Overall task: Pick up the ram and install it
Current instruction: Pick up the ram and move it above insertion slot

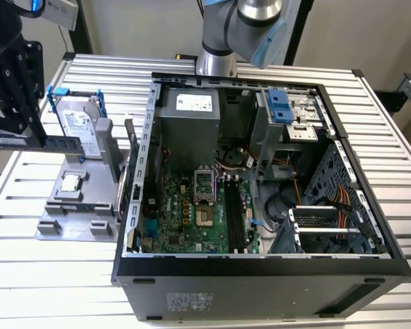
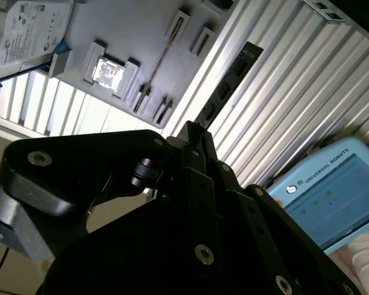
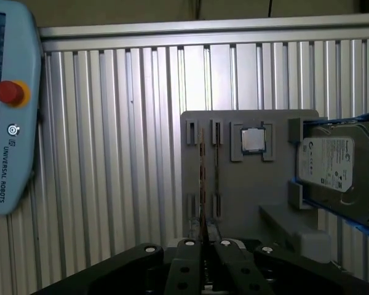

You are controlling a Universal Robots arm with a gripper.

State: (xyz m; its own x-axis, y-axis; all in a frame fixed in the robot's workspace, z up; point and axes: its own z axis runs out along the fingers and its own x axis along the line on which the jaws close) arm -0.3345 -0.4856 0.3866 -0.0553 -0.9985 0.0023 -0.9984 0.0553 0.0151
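The ram [image 1: 58,144] is a long dark stick with black chips. It hangs level above the grey parts holder [image 1: 68,219] at the exterior view's left. My black gripper [image 1: 14,139] is shut on the middle of it. In the second wrist view the ram [image 2: 229,83] sticks out from the gripper [image 2: 195,132] over the ribbed table. In the first wrist view the ram [image 3: 202,178] shows edge-on as a thin line running from the gripper [image 3: 204,243] over the holder [image 3: 246,196]. The open computer case [image 1: 260,267] lies to the exterior view's right, with long memory slots [image 1: 234,212] on its green motherboard [image 1: 185,212].
On the holder sit a silver hard drive [image 1: 77,125] in a blue frame and a small square processor [image 1: 71,182]. A light blue teach pendant [image 3: 6,110] lies on the ribbed aluminium table. The arm's base [image 1: 216,55] stands behind the case.
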